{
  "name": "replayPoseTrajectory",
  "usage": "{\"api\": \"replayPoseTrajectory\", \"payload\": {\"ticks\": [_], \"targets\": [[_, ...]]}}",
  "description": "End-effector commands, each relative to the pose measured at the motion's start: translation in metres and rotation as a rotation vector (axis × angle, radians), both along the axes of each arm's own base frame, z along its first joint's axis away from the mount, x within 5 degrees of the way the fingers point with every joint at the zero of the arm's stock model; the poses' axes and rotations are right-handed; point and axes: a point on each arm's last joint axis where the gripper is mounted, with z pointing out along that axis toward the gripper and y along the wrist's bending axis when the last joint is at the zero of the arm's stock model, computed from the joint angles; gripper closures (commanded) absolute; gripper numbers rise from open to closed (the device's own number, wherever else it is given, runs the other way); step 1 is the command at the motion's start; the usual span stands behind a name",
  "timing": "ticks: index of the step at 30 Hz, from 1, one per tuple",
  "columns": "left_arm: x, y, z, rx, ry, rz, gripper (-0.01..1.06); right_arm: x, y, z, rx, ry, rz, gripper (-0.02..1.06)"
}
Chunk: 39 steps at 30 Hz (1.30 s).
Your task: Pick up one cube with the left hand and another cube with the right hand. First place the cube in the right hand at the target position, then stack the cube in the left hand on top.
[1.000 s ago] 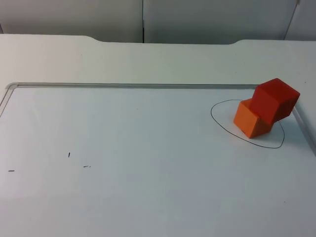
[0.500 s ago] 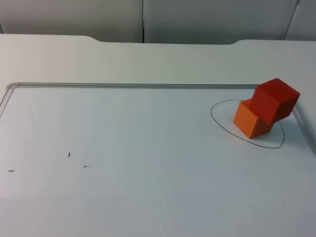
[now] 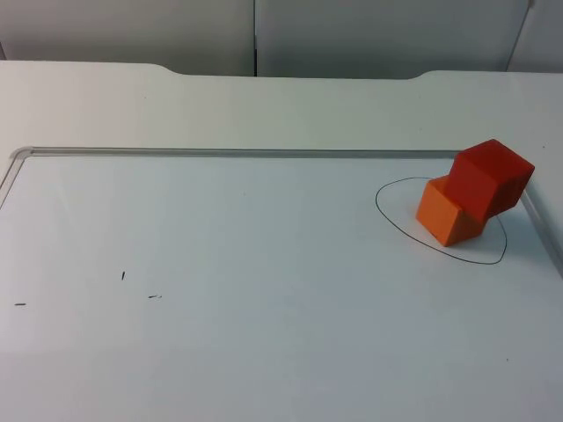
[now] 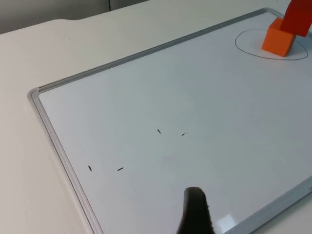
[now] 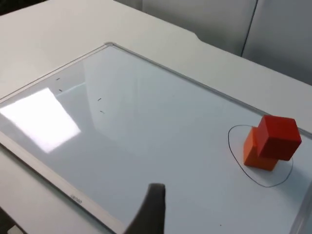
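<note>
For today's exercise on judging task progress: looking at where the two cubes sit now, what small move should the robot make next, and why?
Probably none beyond staying back. The red cube already sits on the orange cube inside the drawn circle on the whiteboard, though offset towards the board's right edge. Both arms wait clear of the stack, so touching it would likely only risk toppling it.

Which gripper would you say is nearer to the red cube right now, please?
Right, probably. The red cube looks closer past the right gripper's fingertip. From the left gripper's fingertip, it sits at the whiteboard's far end.
</note>
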Motion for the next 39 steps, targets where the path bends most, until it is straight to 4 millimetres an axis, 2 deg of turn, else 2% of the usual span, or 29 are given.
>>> {"api": "replayPoseTrajectory", "payload": {"ticks": [1, 10, 13, 18, 26, 27, 30, 31, 34, 39], "targets": [[0.002, -0.001, -0.001, -0.008, -0.019, -0.003, 0.47, -0.001, 0.0, -0.003, -0.007, 0.019, -0.002, 0.22], [0.002, -0.001, -0.001, -0.009, -0.017, -0.004, 0.47, 0.001, 0.0, -0.01, -0.018, 0.043, -0.003, 0.22], [0.002, -0.001, -0.001, -0.009, -0.017, -0.004, 0.47, 0.007, 0.002, -0.032, -0.034, 0.104, -0.004, 0.22], [0.002, -0.001, -0.001, -0.009, -0.017, -0.004, 0.47, 0.001, -0.001, -0.03, -0.022, 0.057, -0.012, 0.22], [0.002, -0.001, -0.001, -0.01, -0.018, -0.004, 0.46, 0.003, -0.004, -0.032, -0.041, 0.06, -0.047, 0.22], [0.002, -0.001, -0.001, -0.01, -0.018, -0.004, 0.44, 0.003, -0.004, -0.032, -0.041, 0.06, -0.047, 0.22], [0.002, -0.001, -0.001, -0.01, -0.018, -0.006, 0.21, 0.003, -0.004, -0.032, -0.041, 0.06, -0.047, 0.22], [0.002, -0.001, -0.001, -0.01, -0.018, -0.006, 0.21, 0.003, -0.004, -0.032, -0.041, 0.06, -0.047, 0.22], [0.002, -0.001, -0.001, -0.01, -0.018, -0.006, -0.01, 0.003, -0.004, -0.032, -0.041, 0.06, -0.047, 0.22], [0.002, -0.001, -0.001, -0.01, -0.018, -0.006, 0.0, 0.003, -0.004, -0.032, -0.041, 0.06, -0.047, 0.18]]}}
